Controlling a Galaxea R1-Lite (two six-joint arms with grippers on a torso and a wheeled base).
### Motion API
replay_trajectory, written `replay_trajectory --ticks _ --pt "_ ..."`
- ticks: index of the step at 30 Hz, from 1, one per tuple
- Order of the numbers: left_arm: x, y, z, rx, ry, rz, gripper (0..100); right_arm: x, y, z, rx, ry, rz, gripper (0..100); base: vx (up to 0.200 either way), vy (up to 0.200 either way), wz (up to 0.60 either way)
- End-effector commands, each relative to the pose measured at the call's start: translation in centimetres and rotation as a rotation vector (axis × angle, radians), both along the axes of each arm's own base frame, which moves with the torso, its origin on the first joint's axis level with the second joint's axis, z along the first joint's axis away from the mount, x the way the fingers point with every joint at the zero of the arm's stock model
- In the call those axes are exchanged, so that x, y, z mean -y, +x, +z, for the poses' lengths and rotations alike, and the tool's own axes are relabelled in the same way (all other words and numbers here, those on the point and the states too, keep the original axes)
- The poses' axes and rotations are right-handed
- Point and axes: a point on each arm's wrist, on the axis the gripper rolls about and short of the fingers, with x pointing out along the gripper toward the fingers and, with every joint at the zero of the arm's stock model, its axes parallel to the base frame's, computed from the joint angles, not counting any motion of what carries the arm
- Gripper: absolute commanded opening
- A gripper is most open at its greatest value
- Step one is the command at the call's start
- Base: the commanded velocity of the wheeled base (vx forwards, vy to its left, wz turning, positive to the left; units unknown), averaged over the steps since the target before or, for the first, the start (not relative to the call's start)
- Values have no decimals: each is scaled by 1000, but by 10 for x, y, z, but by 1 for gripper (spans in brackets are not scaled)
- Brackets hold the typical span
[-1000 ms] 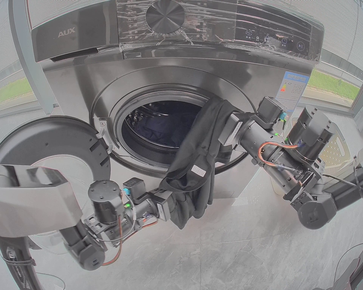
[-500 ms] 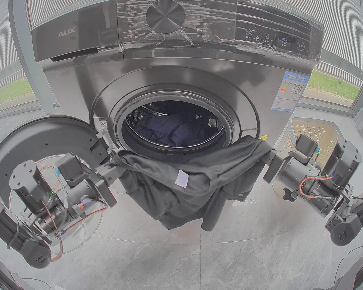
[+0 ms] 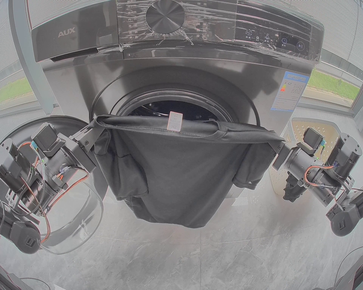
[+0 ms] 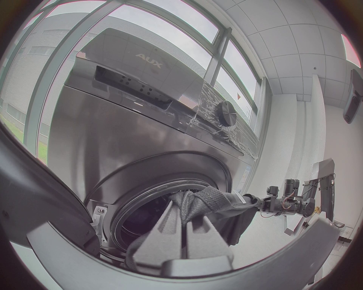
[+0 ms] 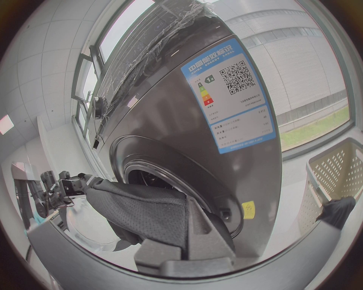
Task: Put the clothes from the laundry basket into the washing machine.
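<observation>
Door (image 3: 64,121): swung open at the far left, with its glass bowl hanging low behind the left arm.
Left gripper (image 3: 90,132): beside the door hinge, fingers (image 4: 166,230) clamped on the shirt's upper left corner; cloth bunches out between them.
Washer (image 3: 75,81): grey front-loader filling the background, with a dial (image 3: 165,16) on a film-wrapped panel and a blue label (image 3: 289,91) at the upper right of its front.
Mouth (image 3: 189,107): mostly curtained by the shirt (only a dark sliver shows above the cloth's top edge).
Shirt (image 3: 181,170): black, outside the drum, pulled taut between the two grippers right in front of the mouth. It spans wider than the opening. The top edge runs nearly level, the body hangs down in loose folds, and a short sleeve droops at the right.
Tag (image 3: 174,121): white, standing up from the middle of the top edge.
Right gripper (image 3: 278,145): fingers (image 5: 204,230) pinched on the shirt's upper right corner, low beside the washer's right edge.
Basket (image 3: 329,139): beige, perforated, on the floor right of the washer, behind the right arm. A dark garment (image 5: 336,211) hangs over its rim.
</observation>
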Motion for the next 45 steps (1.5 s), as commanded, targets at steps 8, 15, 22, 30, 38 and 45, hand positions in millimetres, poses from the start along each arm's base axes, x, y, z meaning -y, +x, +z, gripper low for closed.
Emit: replay_trajectory --ticks 8,15,22,30,38,45 --pt "0 7 -10 -36 19 15 0 -7 20 -2 79 31 -53 0 0 0 0" --pt "-7 5 -6 -17 16 37 0 -10 18 2 116 43 -43 0 0 0 0" --pt "1 -7 -12 -35 32 -15 0 -4 4 4 131 7 -41 0 0 0 0" --pt "10 -16 -2 6 19 -57 0 -4 -10 19 168 17 -9 0 0 0 0" --pt "12 -30 7 44 8 -97 0 -11 -42 30 139 -4 63 0 0 0 0" --pt "10 -29 8 47 5 -92 0 -1 -56 38 118 -32 52 0 0 0 0"
